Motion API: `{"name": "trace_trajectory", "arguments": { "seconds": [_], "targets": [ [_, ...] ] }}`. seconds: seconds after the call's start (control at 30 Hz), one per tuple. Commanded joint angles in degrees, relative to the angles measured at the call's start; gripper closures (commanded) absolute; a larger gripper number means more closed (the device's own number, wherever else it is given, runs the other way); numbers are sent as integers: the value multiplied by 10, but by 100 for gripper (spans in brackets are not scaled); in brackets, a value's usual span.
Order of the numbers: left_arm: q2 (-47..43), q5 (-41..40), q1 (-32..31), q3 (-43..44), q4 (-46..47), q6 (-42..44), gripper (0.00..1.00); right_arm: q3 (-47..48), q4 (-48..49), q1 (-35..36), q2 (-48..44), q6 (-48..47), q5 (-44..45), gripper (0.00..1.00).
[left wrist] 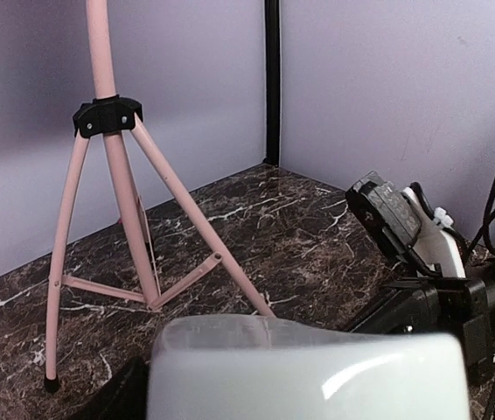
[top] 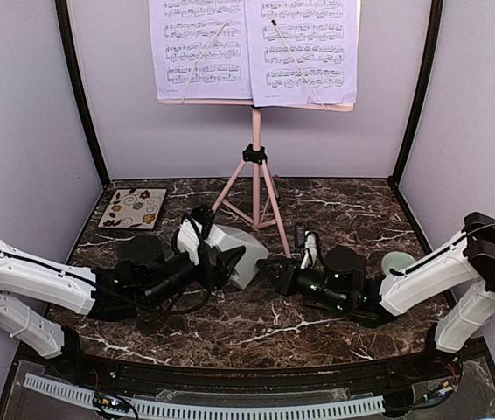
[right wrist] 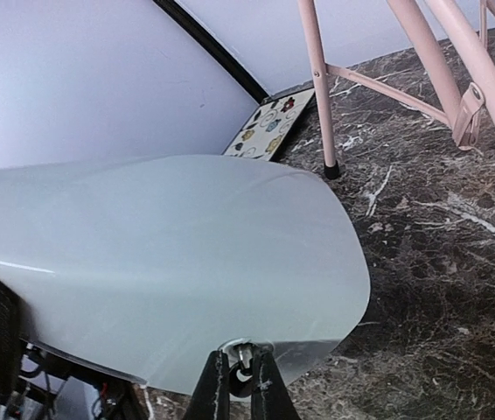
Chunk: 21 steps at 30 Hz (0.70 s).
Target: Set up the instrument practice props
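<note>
Two pincers clamp the metronome (top: pixel 237 248): left pincer (top: pixel 211 248) its body, right pincer (right wrist: pixel 240 378) its edge.

Smooth glossy white-grey plastic metronome (right wrist: pixel 160 262), pink painted metal music stand (left wrist: pixel 101 44) tubes with black plastic collar (left wrist: pixel 108 115), matt paper sheet-music pages (top: pixel 204 44), polished dark veined marble-look desk (top: pixel 256 324)

My left arm (top: pixel 38 280) lies low, stretched from its base toward the middle of the table; my left gripper (top: pixel 215 243) stands with jaws wide, one finger on either side of the metronome (top: pixel 240 247), clasping its body; my right arm (top: pixel 422 276) reaches in low from the opposite side, forearm sloping down to the wrist; my right gripper (right wrist: pixel 241 359) has its fingertips pinched almost together on a small metal part at the metronome's edge; the two grippers face each other, close.
</note>
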Motion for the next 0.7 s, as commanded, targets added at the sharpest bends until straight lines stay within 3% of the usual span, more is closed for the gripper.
{"name": "trace_trajectory", "arguments": {
  "seconds": [0.0, 0.17, 0.47, 0.67],
  "targets": [
    [-50, 76, -5, -21, 133, 56, 82, -36, 113, -56, -28, 110, -32, 100],
    [-54, 132, -18, -33, 168, 119, 82, -56, 190, -85, -28, 191, -58, 100],
    [-71, 151, -28, -32, 162, 183, 84, -79, 374, -109, 47, 364, -93, 100],
    [-62, 95, -28, 15, 77, 137, 86, -85, 458, -109, 114, 380, -104, 100]
  ]
}}
